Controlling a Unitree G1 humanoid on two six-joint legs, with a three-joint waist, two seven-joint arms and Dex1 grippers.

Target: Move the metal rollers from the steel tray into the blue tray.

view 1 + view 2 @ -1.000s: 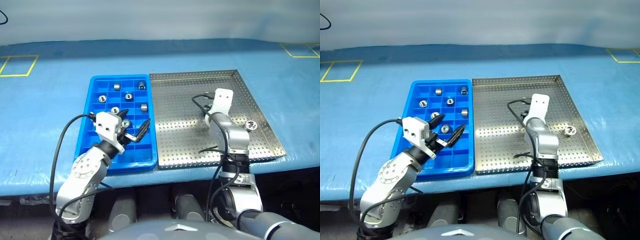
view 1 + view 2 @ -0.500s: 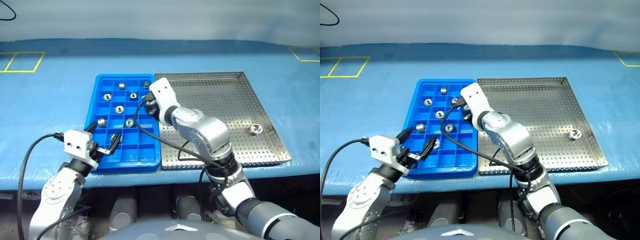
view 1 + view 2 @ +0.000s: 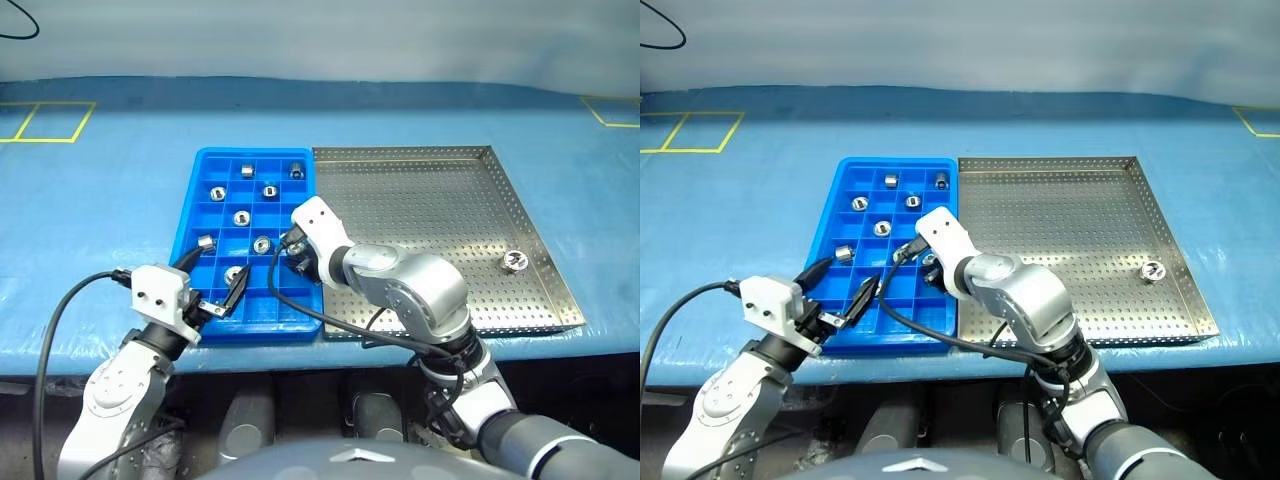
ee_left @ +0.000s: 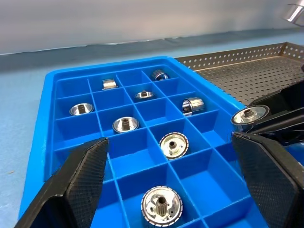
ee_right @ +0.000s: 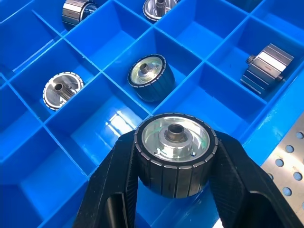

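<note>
Over the blue tray (image 3: 190,215), your right gripper (image 5: 173,190) pinches a roller (image 5: 173,159) above an empty cell; your left gripper (image 3: 215,285) gapes empty.

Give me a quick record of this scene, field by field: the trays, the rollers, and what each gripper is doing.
blue tray: on the table, directly left of the steel tray, several rollers already in separate compartments
steel tray: one roller left, near its right rim
left gripper: open, holding nothing, over the blue tray's near left part
right gripper: shut on a held roller, above the blue tray's compartments near its right edge
task status: held roller not yet released
</note>
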